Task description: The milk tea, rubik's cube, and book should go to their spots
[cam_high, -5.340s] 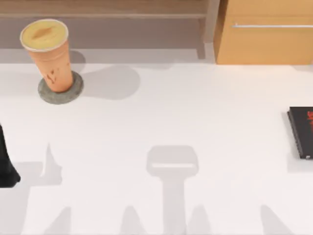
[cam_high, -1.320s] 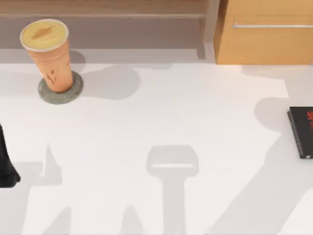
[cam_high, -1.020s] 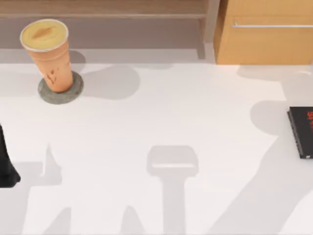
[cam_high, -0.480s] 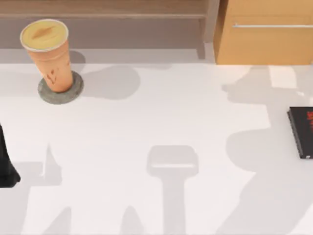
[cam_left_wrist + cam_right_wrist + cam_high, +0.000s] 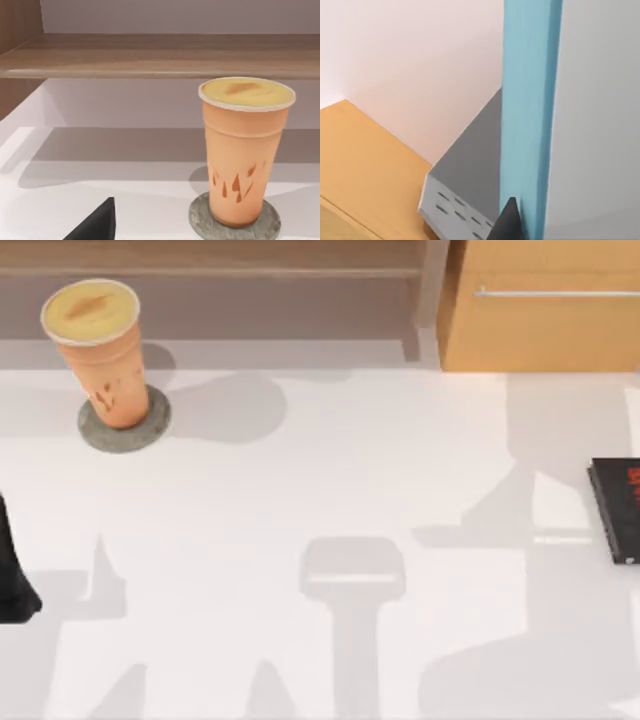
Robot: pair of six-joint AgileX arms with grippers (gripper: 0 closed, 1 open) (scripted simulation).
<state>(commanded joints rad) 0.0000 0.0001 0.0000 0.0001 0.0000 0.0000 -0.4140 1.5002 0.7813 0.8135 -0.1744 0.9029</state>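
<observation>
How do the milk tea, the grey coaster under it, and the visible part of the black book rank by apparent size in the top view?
1. milk tea: largest.
2. grey coaster and black book: unsure; the cup hides most of the coaster and the frame edge cuts the book.

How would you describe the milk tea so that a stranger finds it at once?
Start at the long wooden shelf along the table's far edge, then go to its left end. In front of it lies a round grey coaster, and on it stands the milk tea, a tall tapered orange cup with a creamy-yellow lid.
</observation>
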